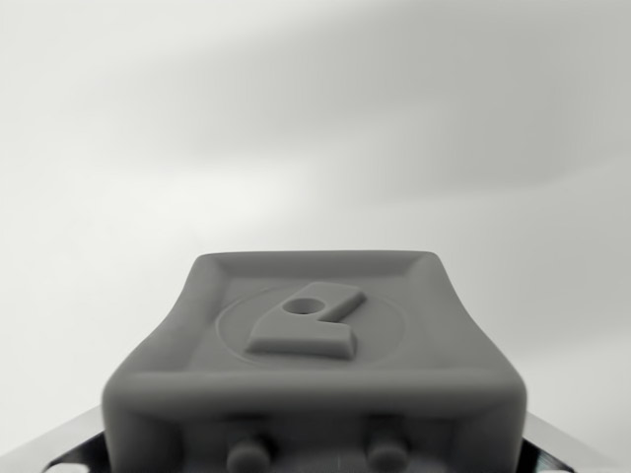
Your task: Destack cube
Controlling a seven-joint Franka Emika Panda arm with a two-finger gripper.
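Filling the near, low part of the wrist view is one big grey block (315, 365). It is part of the robot's own gripper, seen from very close. Its top has a raised rim all around, and inside the rim is a round ring. In the middle of the ring sits a bumpy shape with a small round hole near its far end. The near edge of the block is blurry. Two little round knobs (248, 455) poke out under that edge, one to the left and one to the right.

At the two bottom corners, shiny metal bits (59, 455) peek out from behind the block.

Far behind the block, everything is pale grey and white, with soft darker bands running across. It is too blurry to tell what that is.

No fingertips show here, so I cannot tell if the jaws are open or closed.

No cube shows in this view, so I cannot tell where it is.
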